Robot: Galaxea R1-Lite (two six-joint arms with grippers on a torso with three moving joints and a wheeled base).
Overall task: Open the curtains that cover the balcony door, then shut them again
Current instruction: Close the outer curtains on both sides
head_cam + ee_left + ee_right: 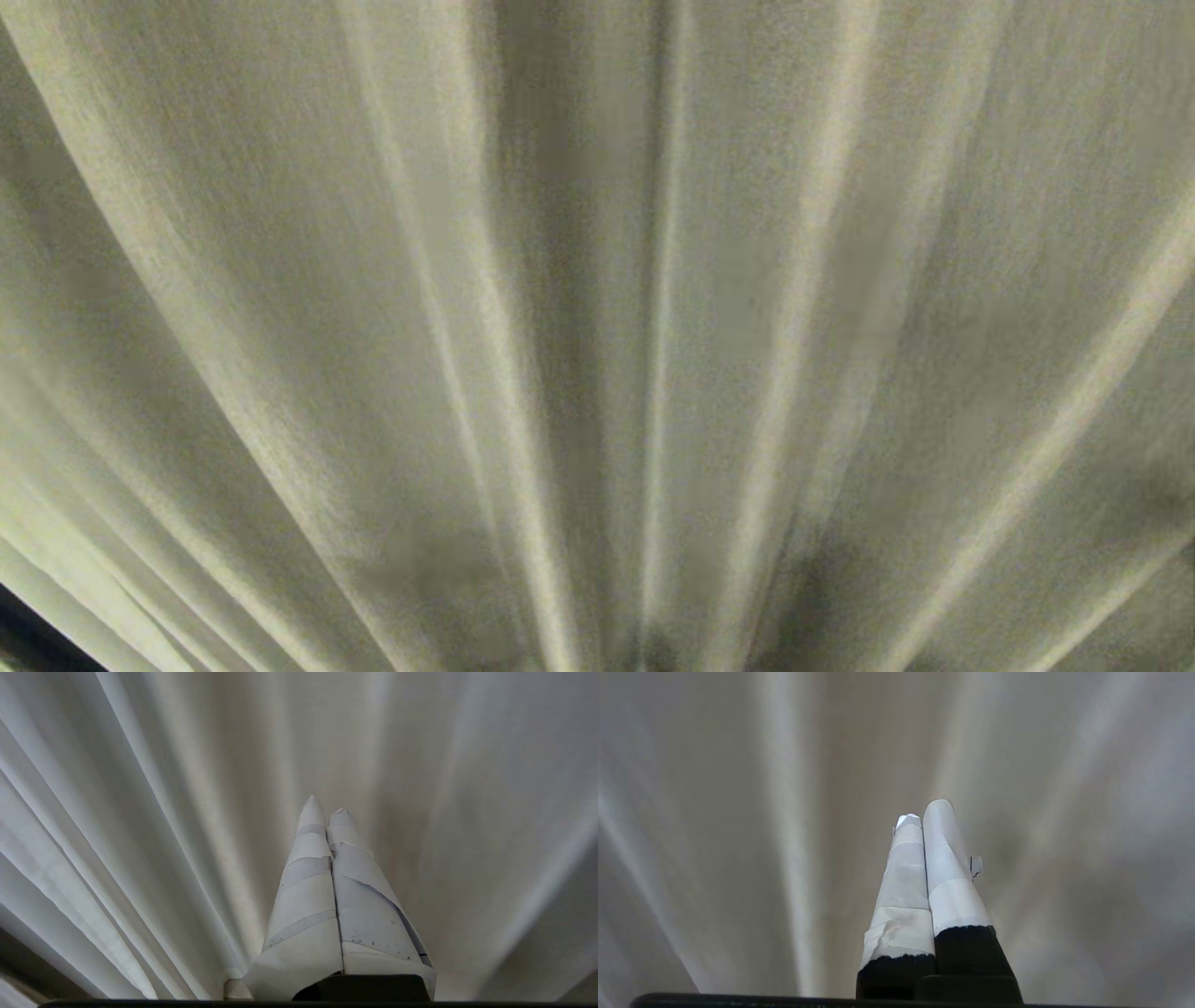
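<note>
Both hands are pinched fully together with nothing between the fingers, so neither has any fabric in it. The left hand [326,805] has its taped fingers pressed flat against each other, tips pointing at the curtains [154,812] with pleats running away on every side. Same deal for the right hand [924,809]: white-wrapped fingers side by side, no fold caught, cloth just beyond the tips. I can't tell from either wrist view whether the tips actually touch the fabric or hang just short of it.

Outward from there it's curtains [597,336] wall to wall. The head view shows nothing but cream pleats fanning out, with a sliver of something dark at the bottom left corner [28,644]; can't say what it is. The balcony door isn't visible anywhere, so my guess is the panels are drawn across it right now.

What could go wrong, imo:
- Empty pinched fingers only push cloth. A sweep could slide off a pleat and the panel barely travels.
- A fingertip could slip between the folds and snag, tugging on whatever the curtains hang from.
- With the head view smothered in fabric, there's no seam or edge in sight to aim for, so any grab is half blind.
</note>
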